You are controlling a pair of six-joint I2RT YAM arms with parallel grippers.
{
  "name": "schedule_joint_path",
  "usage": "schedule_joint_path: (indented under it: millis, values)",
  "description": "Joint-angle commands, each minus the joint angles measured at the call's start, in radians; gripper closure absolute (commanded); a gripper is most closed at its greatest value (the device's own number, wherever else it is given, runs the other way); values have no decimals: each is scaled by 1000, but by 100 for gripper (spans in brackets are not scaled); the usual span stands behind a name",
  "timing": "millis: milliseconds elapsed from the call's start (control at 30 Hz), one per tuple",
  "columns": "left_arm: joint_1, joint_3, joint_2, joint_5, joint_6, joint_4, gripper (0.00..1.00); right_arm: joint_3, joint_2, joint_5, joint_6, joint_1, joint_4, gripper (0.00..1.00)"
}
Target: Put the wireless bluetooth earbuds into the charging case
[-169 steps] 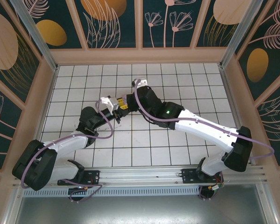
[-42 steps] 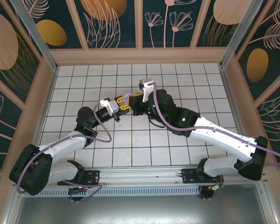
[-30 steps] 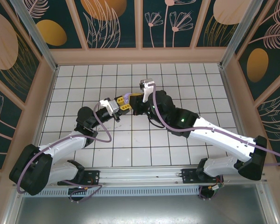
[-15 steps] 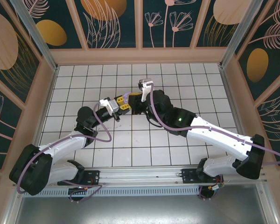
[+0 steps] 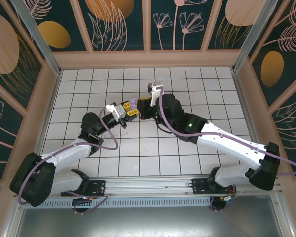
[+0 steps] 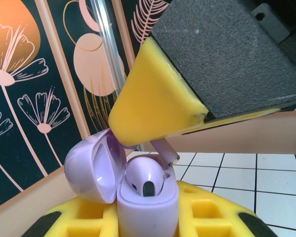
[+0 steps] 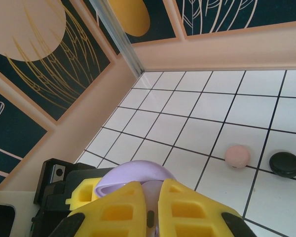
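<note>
My left gripper (image 6: 148, 223) is shut on the lilac charging case (image 6: 148, 212) and holds it upright above the floor. The case's lid (image 6: 91, 168) is swung open to the left. One lilac earbud (image 6: 144, 178) sits in the case. Just above it my right gripper (image 7: 154, 210) is shut on a second lilac earbud (image 7: 149, 197), whose stem (image 6: 166, 149) pokes out below the yellow fingers (image 6: 153, 108) over the case's right side. In the top view both grippers (image 5: 129, 111) (image 5: 140, 106) meet mid-floor at the case (image 5: 133, 102).
In the right wrist view a pink round case (image 7: 237, 156) and a black round case (image 7: 285, 164) lie on the white tiled floor (image 7: 187, 133) beyond the grippers. The peach wall (image 7: 89, 123) and a metal corner post (image 7: 118, 34) stand further back.
Hardly anything differs. The right gripper has stayed over the open case with only a slight shift, and the left arm has risen and turned a little.
</note>
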Motion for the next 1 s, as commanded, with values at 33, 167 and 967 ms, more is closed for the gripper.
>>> schedule_joint_path:
  millis: [33,167,967]
  values:
    - [-8,27,-17,54,-17,53,100,1,29,-4,-4,-20,35,90]
    - [-10,27,-17,56,-19,53,100,6,40,-10,-4,-23,36,90]
    - [-13,33,-16,68,-17,49,100,15,63,2,142,-49,25,91]
